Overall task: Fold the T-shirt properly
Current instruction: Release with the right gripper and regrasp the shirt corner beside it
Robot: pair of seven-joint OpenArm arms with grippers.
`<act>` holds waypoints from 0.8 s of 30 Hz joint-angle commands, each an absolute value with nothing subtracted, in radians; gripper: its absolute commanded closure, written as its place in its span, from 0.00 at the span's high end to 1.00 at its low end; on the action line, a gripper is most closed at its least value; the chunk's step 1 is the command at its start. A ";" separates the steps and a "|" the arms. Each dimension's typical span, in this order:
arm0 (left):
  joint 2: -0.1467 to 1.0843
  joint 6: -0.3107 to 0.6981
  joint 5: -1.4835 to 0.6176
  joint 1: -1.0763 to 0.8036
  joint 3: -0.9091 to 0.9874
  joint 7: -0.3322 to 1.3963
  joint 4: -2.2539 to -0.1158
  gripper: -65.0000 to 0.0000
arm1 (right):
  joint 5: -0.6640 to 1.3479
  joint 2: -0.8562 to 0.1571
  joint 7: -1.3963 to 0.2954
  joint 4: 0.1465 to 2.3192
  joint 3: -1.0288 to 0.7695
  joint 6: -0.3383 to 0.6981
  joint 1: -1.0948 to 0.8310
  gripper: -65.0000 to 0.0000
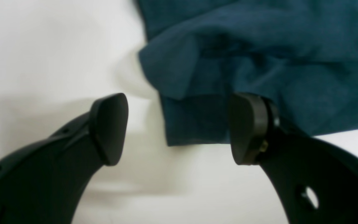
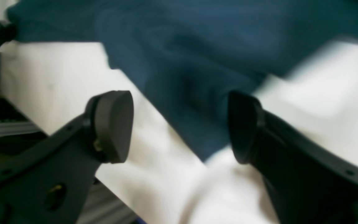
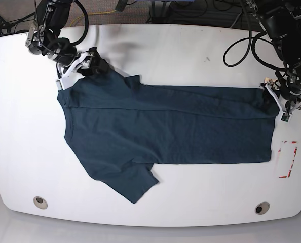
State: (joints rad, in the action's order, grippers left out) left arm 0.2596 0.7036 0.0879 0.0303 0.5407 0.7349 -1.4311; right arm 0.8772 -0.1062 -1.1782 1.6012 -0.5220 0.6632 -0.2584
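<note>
black arms (image 3: 285, 35), rounded matte gripper pads (image 1: 109, 127)

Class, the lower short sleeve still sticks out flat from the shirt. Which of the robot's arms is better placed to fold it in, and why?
The right gripper: it sits at the T-shirt's collar end, where the lower sleeve is. The left gripper is at the far hem. Both jaws stand open.

We are looking down on a white table (image 3: 191, 45) with rounded corners; 2 round fittings (image 3: 39, 202) are sitting near its front edge, and a red marking (image 3: 288, 159) is showing at the right. Black cables (image 3: 201, 10) are lying behind it. Even light is falling across the top.
</note>
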 commanded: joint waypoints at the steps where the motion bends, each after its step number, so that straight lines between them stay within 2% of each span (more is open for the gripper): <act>1: 0.275 0.698 0.077 0.045 0.541 0.716 -1.448 0.69 | 0.852 -0.093 -1.207 1.604 -0.521 0.657 -0.260 0.66; 2: 0.275 0.698 0.077 0.044 0.542 0.716 -1.451 0.69 | 0.852 -0.090 -1.207 1.604 -0.521 0.657 -0.257 0.62; 5: 0.275 0.698 0.077 0.044 0.542 0.716 -1.452 0.69 | 0.852 -0.087 -1.207 1.604 -0.515 0.657 -0.254 0.39; 7: 0.277 0.698 0.077 0.044 0.542 0.716 -1.448 0.69 | 0.852 -0.087 -1.207 1.604 -0.512 0.657 -0.252 0.18; 9: 0.277 0.698 0.079 0.044 0.542 0.716 -1.451 0.69 | 0.854 -0.087 -1.207 1.609 -0.512 0.664 -0.245 0.02; 15: 0.277 0.698 0.081 0.044 0.542 0.716 -1.451 0.69 | 0.862 -0.096 -1.214 1.678 -0.512 0.668 -0.240 0.00; 24: 0.286 0.698 0.084 0.042 0.541 0.716 -1.445 0.69 | 0.863 -0.177 -1.230 1.831 -0.510 0.670 -0.174 0.00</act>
